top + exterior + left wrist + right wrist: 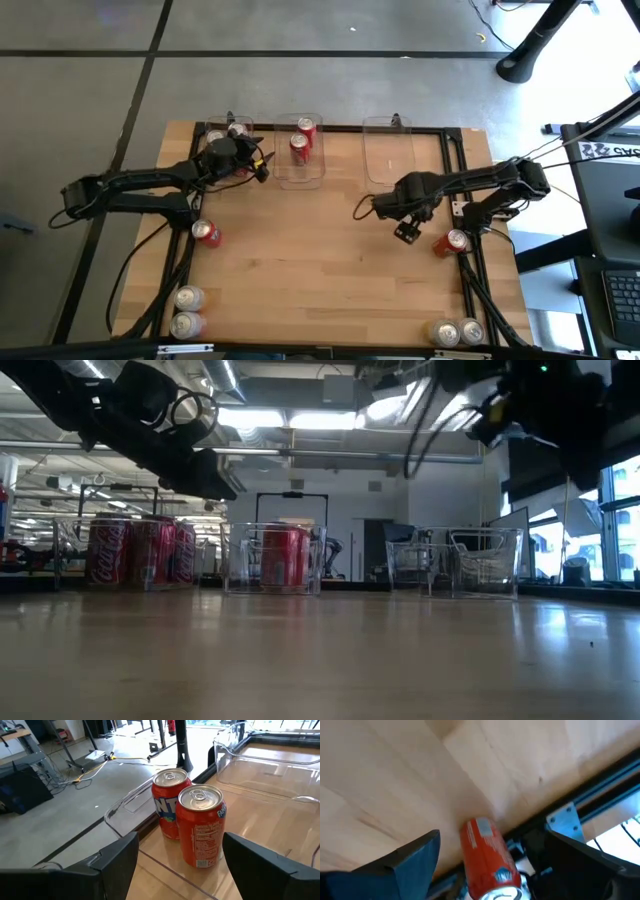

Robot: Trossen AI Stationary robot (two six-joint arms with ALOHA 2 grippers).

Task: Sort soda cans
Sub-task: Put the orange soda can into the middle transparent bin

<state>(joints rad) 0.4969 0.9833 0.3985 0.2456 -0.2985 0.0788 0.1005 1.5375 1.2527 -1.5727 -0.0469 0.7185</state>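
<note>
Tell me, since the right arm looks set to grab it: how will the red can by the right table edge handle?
The red can stands upright, so a sideways nudge could tip it and let it roll. Smooth metal walls may slip or dent. The open right gripper hangs above it.

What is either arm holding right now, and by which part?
Nothing. The left gripper and right gripper are both open and empty, near red soda cans.
</note>
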